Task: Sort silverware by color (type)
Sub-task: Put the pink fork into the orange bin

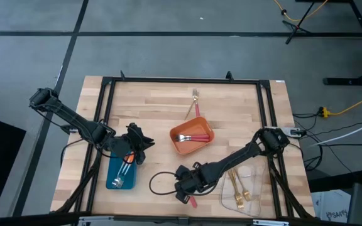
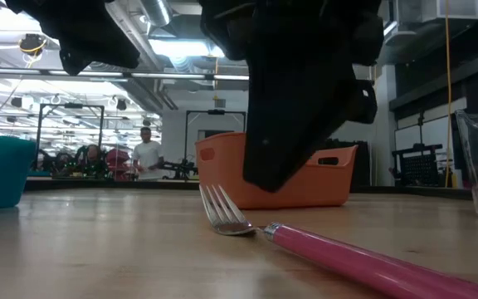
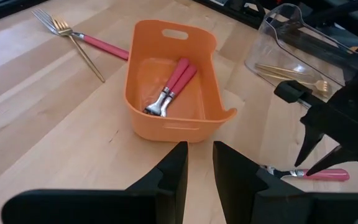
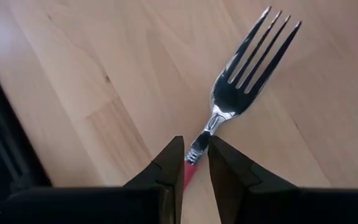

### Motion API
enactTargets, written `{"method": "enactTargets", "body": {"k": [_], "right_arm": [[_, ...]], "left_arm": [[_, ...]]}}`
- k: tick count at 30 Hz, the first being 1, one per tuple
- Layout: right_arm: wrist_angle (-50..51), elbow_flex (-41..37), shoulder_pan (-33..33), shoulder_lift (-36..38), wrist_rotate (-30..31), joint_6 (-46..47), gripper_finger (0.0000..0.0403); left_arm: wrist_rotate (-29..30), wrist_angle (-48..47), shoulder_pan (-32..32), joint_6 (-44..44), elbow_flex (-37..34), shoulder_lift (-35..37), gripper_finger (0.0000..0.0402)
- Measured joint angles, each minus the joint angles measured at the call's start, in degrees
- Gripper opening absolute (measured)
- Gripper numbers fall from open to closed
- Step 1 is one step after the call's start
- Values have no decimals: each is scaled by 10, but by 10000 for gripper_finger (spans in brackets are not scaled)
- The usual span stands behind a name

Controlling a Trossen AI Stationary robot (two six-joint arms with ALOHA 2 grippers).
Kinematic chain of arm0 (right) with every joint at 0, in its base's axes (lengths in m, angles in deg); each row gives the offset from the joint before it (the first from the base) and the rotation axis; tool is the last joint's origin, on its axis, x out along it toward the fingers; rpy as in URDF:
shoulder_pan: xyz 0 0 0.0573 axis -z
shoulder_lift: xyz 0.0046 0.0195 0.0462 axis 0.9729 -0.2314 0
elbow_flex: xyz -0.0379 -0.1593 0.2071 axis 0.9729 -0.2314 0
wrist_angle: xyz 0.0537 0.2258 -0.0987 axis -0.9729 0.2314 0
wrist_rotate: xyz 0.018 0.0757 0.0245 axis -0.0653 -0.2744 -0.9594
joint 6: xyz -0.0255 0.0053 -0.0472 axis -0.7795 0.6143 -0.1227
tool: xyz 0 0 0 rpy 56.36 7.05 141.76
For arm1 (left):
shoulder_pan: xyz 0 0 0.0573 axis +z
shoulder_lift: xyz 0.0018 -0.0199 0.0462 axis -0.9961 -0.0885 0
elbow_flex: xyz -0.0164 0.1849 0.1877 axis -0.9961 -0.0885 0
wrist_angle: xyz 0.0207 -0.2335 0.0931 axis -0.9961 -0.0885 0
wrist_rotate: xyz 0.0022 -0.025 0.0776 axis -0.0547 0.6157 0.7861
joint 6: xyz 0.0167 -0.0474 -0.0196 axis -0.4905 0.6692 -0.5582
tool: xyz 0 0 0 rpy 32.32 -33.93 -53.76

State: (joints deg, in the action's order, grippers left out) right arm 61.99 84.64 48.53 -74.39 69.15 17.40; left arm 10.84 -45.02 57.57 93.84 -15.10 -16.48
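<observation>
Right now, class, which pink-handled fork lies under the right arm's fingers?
The lone pink-handled fork at the table's near edge; two others lie in the orange tray, another at the far side.

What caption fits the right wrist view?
Right gripper poised over a pink-handled fork lying on the wooden table.

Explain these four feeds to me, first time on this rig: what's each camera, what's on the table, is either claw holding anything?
Two robot arms at a wooden table. One camera looks down from above, one sits at table level, one rides on each wrist. The left claw hovers over bare wood beside the blue tray. The right claw straddles a pink-handled fork lying on the wood, its fingers slightly apart, so nothing is lifted yet. The orange tray holds pink forks, the clear tray gold ones. Two more forks lie at the far edge.
</observation>
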Motion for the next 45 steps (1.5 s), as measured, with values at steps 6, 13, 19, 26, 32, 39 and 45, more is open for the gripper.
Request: {"method": "enactTargets", "body": {"k": [6, 13, 19, 26, 32, 39, 45], "right_arm": [[-2, 0, 0, -2, 0, 0, 65], [-3, 0, -4, -2, 1, 0, 65], [-1, 0, -9, -2, 17, 0, 65], [4, 0, -9, -2, 20, 0, 65], [4, 0, -14, -2, 26, 0, 65], [2, 0, -19, -2, 43, 0, 65], [2, 0, -21, -2, 51, 0, 65]], "left_arm": [[0, -2, 0, 0, 0, 0, 70], [0, -2, 0, 0, 0, 0, 70], [0, -2, 0, 0, 0, 0, 70], [0, -2, 0, 0, 0, 0, 70], [0, -2, 0, 0, 0, 0, 70], [0, -2, 0, 0, 0, 0, 70], [0, -2, 0, 0, 0, 0, 70]]}}
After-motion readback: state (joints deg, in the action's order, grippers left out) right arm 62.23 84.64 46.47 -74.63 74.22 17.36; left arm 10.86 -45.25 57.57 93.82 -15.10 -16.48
